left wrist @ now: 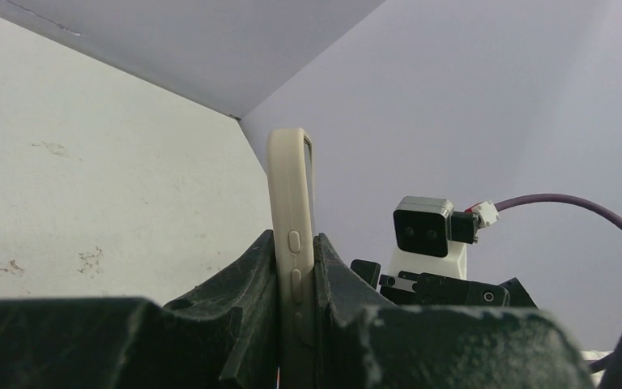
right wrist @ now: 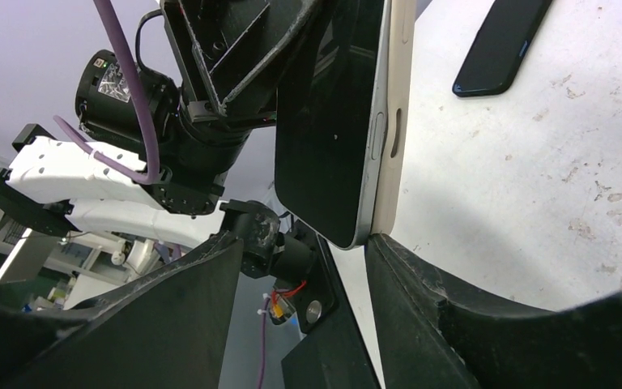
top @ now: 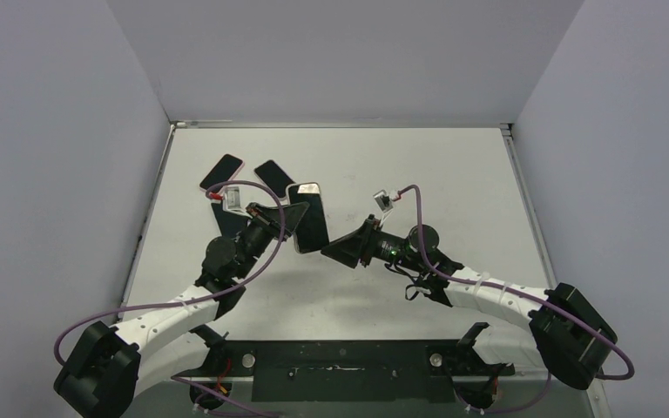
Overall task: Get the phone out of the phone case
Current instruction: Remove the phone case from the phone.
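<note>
The phone [top: 309, 222], black screen with a silver rim, sits in a beige case [top: 303, 189] and is held off the table. My left gripper [top: 289, 213] is shut on its side; in the left wrist view the case edge [left wrist: 290, 194] with its buttons stands upright, clamped in that gripper [left wrist: 296, 243]. My right gripper [top: 340, 246] is open at the phone's lower corner. In the right wrist view the phone [right wrist: 332, 121] and case [right wrist: 398, 97] hang just above the right gripper [right wrist: 304, 243]. The case corner touches one finger [right wrist: 389, 259].
Two dark phones [top: 221, 171] [top: 273, 178] lie on the white table at the back left, and another dark flat object [top: 226, 219] lies under the left arm. One dark phone [right wrist: 502, 44] shows on the table in the right wrist view. The enclosure walls stand close on the left.
</note>
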Available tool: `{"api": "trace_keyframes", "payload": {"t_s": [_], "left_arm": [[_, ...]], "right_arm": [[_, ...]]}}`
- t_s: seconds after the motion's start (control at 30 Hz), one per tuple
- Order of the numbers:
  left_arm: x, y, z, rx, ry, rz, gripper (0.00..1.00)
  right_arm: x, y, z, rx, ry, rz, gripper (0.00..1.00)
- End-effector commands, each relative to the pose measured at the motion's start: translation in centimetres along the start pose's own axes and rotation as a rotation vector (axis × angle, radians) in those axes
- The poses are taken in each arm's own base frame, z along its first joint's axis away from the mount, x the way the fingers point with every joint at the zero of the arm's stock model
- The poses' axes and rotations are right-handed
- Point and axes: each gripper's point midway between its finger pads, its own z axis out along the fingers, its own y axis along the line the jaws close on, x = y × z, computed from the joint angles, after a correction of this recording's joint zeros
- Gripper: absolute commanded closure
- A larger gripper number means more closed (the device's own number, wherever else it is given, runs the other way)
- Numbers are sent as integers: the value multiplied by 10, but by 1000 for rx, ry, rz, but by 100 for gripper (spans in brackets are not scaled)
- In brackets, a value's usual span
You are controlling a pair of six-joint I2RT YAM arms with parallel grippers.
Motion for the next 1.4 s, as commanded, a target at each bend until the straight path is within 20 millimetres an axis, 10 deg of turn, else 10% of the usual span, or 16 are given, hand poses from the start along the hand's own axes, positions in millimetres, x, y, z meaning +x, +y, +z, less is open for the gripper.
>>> {"api": "trace_keyframes", "payload": {"t_s": [0.0,1.37], "left_arm": [[18,-5,-5,20,71,-34,100],[-41,-12,-34,104,-256,-291,100]], "right_arm": [[-46,50,3,-134,-157,-145,41],[0,10,10,110,-131,6,45]]}}
